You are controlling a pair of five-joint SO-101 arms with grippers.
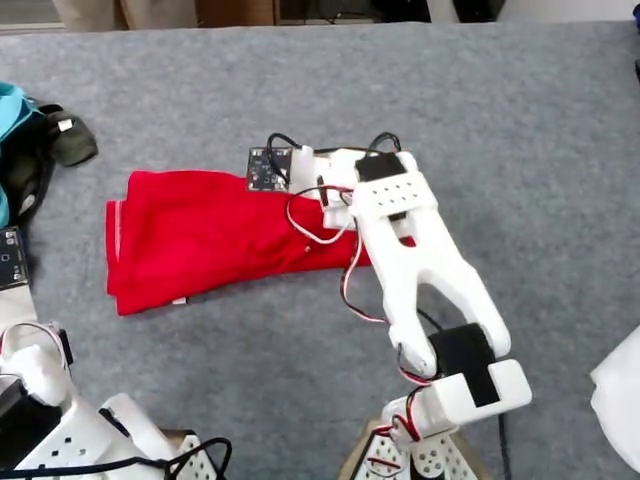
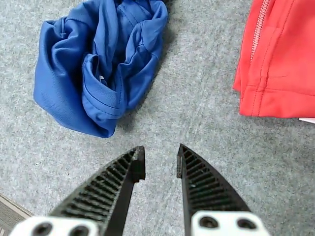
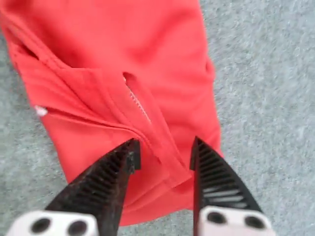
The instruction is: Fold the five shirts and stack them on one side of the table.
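Two grippers, both part open and empty: the right gripper (image 3: 165, 147) hangs over one end of the red shirt (image 3: 113, 59) at mid-table, the left gripper (image 2: 160, 152) over bare table (image 2: 211, 128) between a crumpled blue shirt (image 2: 98, 64) and the red. Judged step: folding the red shirt; the next move calls for pinching that end and carrying it across. Garments (image 1: 30, 160) at the high view's edges are cut off, uncountable.

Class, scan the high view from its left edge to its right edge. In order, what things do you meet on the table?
teal and dark clothes → red shirt → right arm reaching over the shirt's right end → white cloth at the edge
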